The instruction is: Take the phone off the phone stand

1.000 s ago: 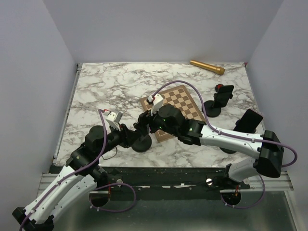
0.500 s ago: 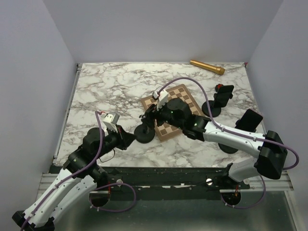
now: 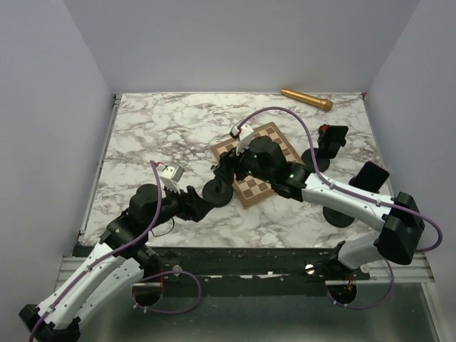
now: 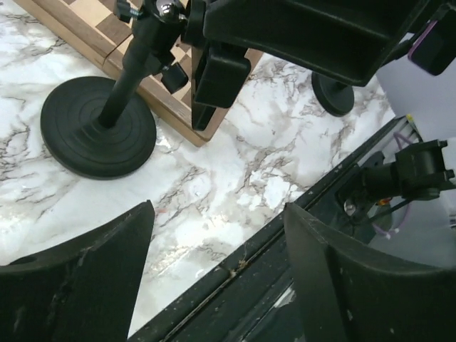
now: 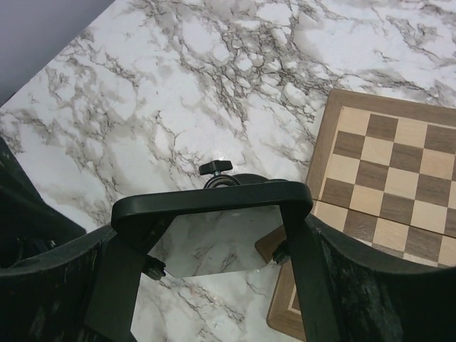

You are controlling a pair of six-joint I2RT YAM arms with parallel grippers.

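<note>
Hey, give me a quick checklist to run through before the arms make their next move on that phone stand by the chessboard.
1. Left hand open and empty: ok.
2. Right hand gripping the stand's cradle: ok.
3. Stand base flat on the table: ok.
4. Phone seated in that cradle: cannot tell; marble seems to show through the frame.
5. Base apart from the chessboard: cannot tell; they sit very close.
</note>
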